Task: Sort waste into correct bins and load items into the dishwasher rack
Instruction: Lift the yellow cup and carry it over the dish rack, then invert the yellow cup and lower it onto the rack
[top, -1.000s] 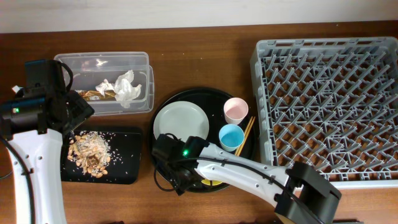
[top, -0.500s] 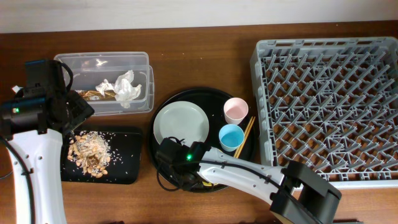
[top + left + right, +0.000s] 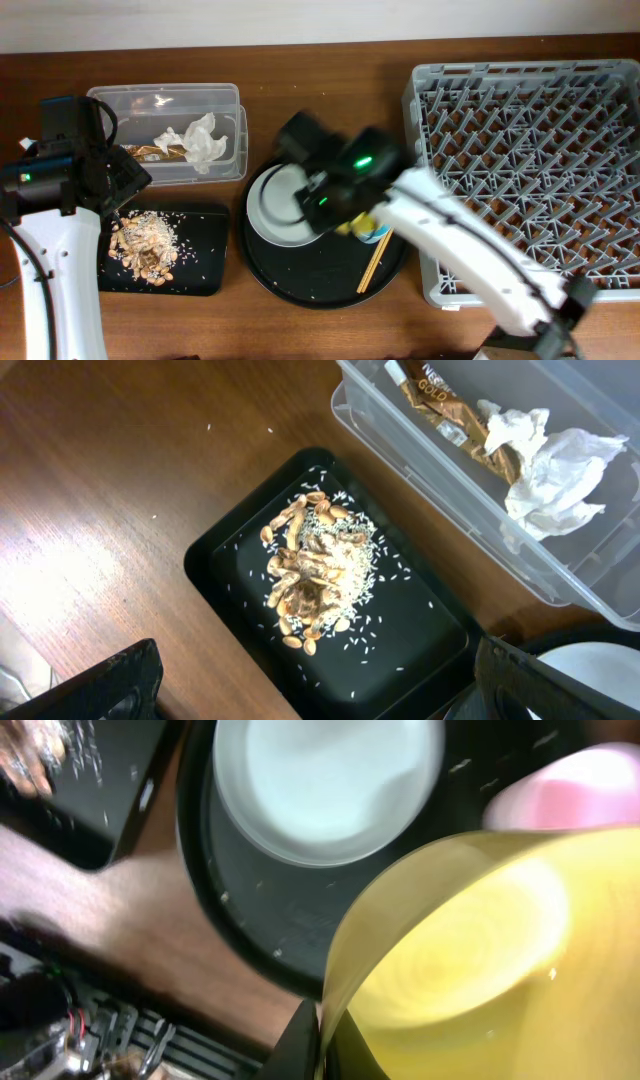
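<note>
My right gripper [image 3: 322, 1038] is shut on the rim of the yellow bowl [image 3: 480, 950], which hangs tilted above the round black tray [image 3: 310, 280]. In the overhead view the blurred right arm covers the pink cup, and only a bit of the bowl [image 3: 355, 222] shows. The pink cup [image 3: 575, 795] and the pale plate [image 3: 325, 780] lie below the bowl. The blue cup [image 3: 379, 236] peeks out beside the chopsticks [image 3: 375, 262]. My left gripper [image 3: 320, 690] hangs open over the flat black tray [image 3: 420, 630] holding food scraps [image 3: 315, 565]. The clear box [image 3: 400, 450] holds tissue [image 3: 550, 460] and the foil wrapper [image 3: 445, 405].
The grey dishwasher rack [image 3: 530, 170] fills the right side of the table, its pegs bare. The clear box [image 3: 165, 105] sits at the back left, with the flat black tray [image 3: 200, 265] in front of it. The plate [image 3: 275, 210] rests on the round tray's left half.
The right gripper shut on the bowl's rim at the round tray's front and swung it up and back over the cups. The left arm has stayed put.
</note>
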`<action>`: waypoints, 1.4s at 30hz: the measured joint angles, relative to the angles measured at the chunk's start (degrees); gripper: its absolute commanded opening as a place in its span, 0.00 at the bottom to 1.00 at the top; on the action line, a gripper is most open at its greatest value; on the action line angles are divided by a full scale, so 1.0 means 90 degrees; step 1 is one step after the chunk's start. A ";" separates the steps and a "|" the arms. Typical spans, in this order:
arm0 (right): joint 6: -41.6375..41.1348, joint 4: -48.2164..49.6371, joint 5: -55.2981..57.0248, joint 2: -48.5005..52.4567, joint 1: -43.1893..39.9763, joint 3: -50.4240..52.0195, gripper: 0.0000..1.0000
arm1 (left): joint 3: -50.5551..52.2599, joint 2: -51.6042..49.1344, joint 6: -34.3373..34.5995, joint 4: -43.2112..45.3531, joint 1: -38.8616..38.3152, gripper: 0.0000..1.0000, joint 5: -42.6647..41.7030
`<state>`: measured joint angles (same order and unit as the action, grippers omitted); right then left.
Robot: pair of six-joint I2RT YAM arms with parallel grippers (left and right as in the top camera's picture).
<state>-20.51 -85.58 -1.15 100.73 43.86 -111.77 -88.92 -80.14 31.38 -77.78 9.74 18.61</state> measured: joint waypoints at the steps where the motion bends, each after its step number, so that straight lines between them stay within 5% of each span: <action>1: 0.0231 -0.0015 -0.0024 -0.0318 -0.0714 -0.0155 0.04 | 0.0000 0.0000 0.0000 -0.0002 0.0000 1.00 0.0002; 7: 0.2149 -0.0032 -0.1797 -0.0753 -0.4908 -0.0221 0.04 | 0.0000 0.0000 0.0000 0.0000 0.0000 1.00 0.0000; 12: 0.4019 0.0036 -0.5321 0.0425 -0.7475 -0.0226 0.04 | 0.0000 0.0000 0.0000 -0.0005 0.0000 1.00 0.0002; 20: 0.4986 0.0398 -0.7742 0.2618 -0.7749 -0.0228 0.04 | 0.0000 0.0000 0.0000 -0.0002 0.0000 1.00 0.0002; 29: 0.5115 -0.0374 -0.7133 0.2776 -0.7837 -0.0228 0.06 | 0.0000 0.0000 0.0000 -0.0002 0.0000 1.00 0.0002; 34: 0.4969 -0.0563 -0.6596 0.2776 -0.7902 -0.0228 0.24 | 0.0000 0.0000 0.0000 -0.0002 0.0000 0.99 0.0002; 40: 0.4755 -0.0563 -0.6149 0.2776 -0.8459 -0.0228 0.31 | 0.0000 0.0000 0.0000 -0.0002 0.0000 1.00 0.0002; 42: 0.4743 -0.0593 -0.6110 0.2776 -0.8609 -0.0228 0.45 | 0.0000 0.0000 0.0000 -0.0002 0.0000 1.00 0.0000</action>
<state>22.17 -90.91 -56.14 125.71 -33.63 -113.82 -88.92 -80.14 31.38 -77.80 9.74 18.61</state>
